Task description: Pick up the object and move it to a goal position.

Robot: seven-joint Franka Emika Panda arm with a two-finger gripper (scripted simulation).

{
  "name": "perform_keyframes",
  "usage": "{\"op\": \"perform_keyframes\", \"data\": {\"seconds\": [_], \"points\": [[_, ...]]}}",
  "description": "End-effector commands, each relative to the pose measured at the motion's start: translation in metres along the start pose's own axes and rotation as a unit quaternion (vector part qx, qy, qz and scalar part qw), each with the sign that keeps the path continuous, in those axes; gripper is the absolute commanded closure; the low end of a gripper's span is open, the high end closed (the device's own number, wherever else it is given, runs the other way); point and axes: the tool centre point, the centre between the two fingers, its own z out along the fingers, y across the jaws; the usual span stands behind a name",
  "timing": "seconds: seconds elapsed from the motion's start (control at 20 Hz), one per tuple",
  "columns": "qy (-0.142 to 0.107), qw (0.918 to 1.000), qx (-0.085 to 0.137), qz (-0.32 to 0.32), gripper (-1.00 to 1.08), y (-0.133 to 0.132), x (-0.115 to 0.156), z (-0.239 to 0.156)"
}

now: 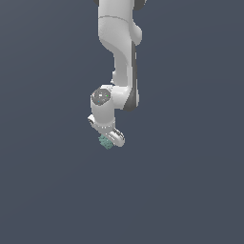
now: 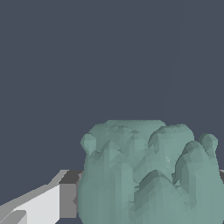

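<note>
Exterior view | object [image 1: 105, 141] at gripper [image 1: 108, 139] tip | grip state: cannot tell

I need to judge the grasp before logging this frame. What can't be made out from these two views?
- Gripper fingertips: in the exterior view too small, and the wrist hides them.
- Second finger: in the wrist view only a sliver of it shows at the right edge, beside the teal-green lump; the rest is hidden or cut off.
- Lump's underside: cut off by the wrist view's edge.
- Contact between fingers and lump: unclear in both views.
- Goal position: no marker appears in either view.
</note>
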Motion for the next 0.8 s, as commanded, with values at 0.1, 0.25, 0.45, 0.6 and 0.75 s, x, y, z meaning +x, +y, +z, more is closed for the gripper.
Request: {"op": "perform_keyframes", "data": {"seconds": [0.1,0.25,0.45,0.6,0.75], "points": [[0.0,1.0,-0.001,0.0,1.08,0.0,0.0,0.002],[0.0,1.0,0.0,0.0,1.08,0.0,0.0,0.0],[0.0,1.0,0.0,0.0,1.08,0.001,0.001,-0.005],[0.0,1.0,0.0,0.0,1.08,0.003,0.003,-0.015],[0.0,1.0,0.0,0.0,1.08,0.006,0.006,-0.03]]}}
